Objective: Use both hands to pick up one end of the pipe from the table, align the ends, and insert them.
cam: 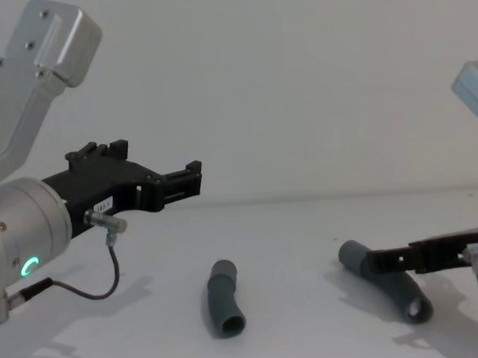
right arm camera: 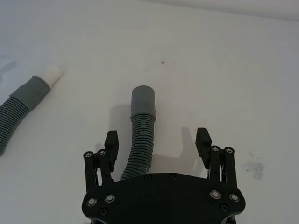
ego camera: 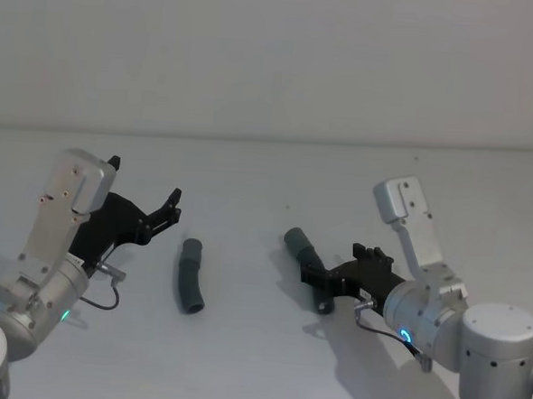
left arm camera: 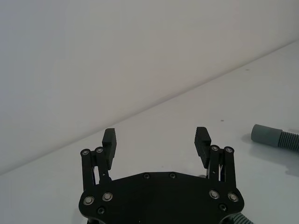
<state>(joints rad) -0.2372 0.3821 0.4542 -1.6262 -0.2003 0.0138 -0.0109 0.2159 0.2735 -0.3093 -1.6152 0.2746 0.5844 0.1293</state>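
Note:
Two dark grey ribbed pipe pieces lie apart on the white table (ego camera: 238, 361). The left piece (ego camera: 189, 274) (cam: 222, 306) is bent and lies free; its white plug tip (right arm camera: 53, 73) shows in the right wrist view. My right gripper (ego camera: 315, 288) (right arm camera: 157, 140) (cam: 378, 261) is low at the table and open. Its fingers straddle the ribbed part of the right piece (ego camera: 301, 249) (right arm camera: 142, 140) (cam: 353, 257), whose smooth grey cuff (right arm camera: 142, 100) points away from the wrist. My left gripper (ego camera: 171, 207) (left arm camera: 156, 140) (cam: 186, 178) hangs open and empty above the table, left of the left piece.
A pale wall (ego camera: 275, 55) rises behind the table's far edge. Bare white table lies between the two pipe pieces and in front of them. A thin cable (cam: 99, 285) loops under the left wrist.

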